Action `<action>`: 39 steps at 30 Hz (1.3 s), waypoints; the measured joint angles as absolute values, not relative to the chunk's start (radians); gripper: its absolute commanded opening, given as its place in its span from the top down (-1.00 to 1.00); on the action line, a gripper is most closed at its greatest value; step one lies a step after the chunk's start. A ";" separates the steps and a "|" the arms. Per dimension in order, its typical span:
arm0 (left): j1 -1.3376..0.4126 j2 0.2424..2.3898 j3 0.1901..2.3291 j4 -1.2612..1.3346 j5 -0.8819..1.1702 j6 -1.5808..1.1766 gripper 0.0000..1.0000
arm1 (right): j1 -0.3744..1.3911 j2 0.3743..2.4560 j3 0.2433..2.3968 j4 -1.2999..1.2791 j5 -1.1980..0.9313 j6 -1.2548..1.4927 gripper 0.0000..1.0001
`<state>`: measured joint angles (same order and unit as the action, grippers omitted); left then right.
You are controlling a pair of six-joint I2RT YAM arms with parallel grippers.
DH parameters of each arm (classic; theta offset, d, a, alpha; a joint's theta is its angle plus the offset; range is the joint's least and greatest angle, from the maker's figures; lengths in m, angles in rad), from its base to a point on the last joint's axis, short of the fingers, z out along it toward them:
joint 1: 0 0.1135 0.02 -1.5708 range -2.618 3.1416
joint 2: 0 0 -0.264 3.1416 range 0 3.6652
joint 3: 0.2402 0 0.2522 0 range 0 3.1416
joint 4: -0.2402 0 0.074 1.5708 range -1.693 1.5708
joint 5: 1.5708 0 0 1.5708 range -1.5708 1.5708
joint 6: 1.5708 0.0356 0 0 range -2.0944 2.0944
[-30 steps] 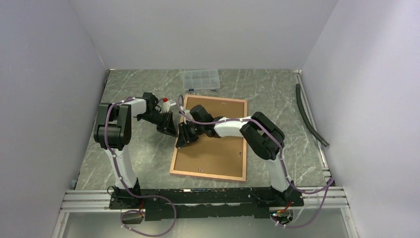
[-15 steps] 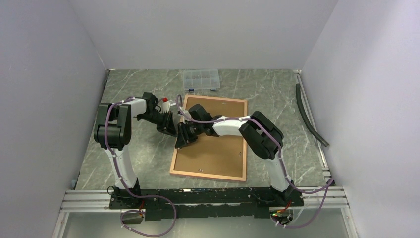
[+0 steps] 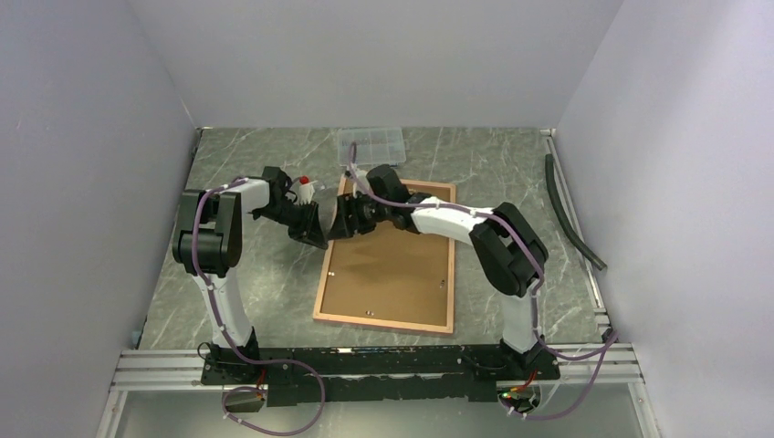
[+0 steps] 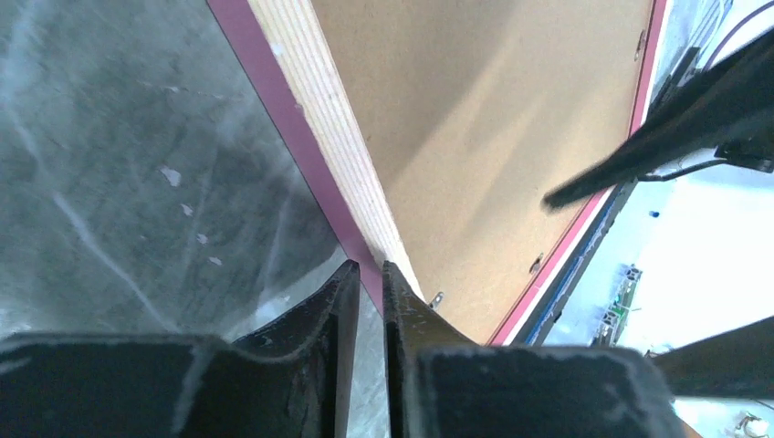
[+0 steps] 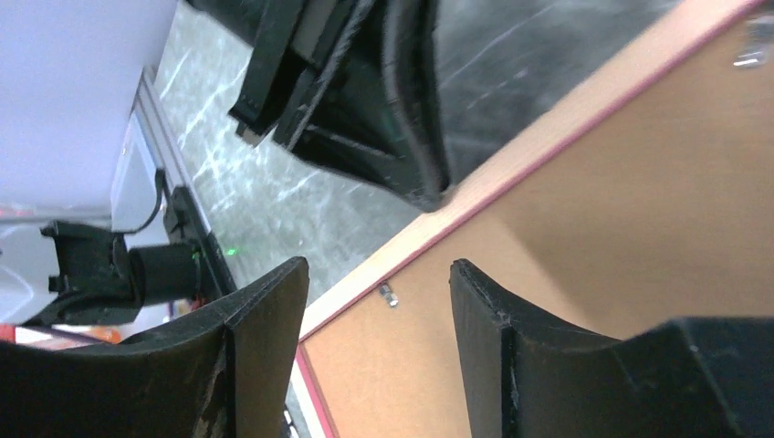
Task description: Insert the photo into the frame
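The photo does not show in any view, so I cannot tell where it is. The frame (image 3: 383,323) lies face down in the middle of the top view. Its brown backing board (image 3: 392,274) faces up, with a pink rim around it.

At the frame's upper left edge, the left gripper (image 4: 367,271) looks pinched on the rim, its fingers almost together. Just beside it, the right gripper (image 5: 377,274) hangs over the board with its fingers apart and nothing between them. A small metal clip (image 5: 388,294) sits on the board below.

I think the step is opening the back. Next, the right fingers need to come down to a clip or the board's edge, gently, while the left holds the frame steady.
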<state>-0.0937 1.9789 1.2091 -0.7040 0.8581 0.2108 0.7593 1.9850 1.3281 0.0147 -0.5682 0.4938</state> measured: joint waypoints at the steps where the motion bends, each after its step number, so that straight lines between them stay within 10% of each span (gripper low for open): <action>1: -0.093 1.979 1.212 -0.701 0.857 0.207 0.46 | 0.745 1.976 1.324 0.020 -0.563 0.494 -0.26; 10: -0.060 1.990 1.325 -0.636 0.852 0.115 0.13 | 0.598 1.985 1.343 0.028 -0.547 0.494 -0.28; 39: -0.057 2.189 1.456 -0.526 0.954 -0.020 0.54 | 0.568 2.358 1.724 0.016 -0.590 0.534 -0.16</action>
<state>-0.0566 2.1891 1.4555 -0.5259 0.9539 -0.0200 0.5678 2.3577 1.7241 0.0158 -0.5896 0.5343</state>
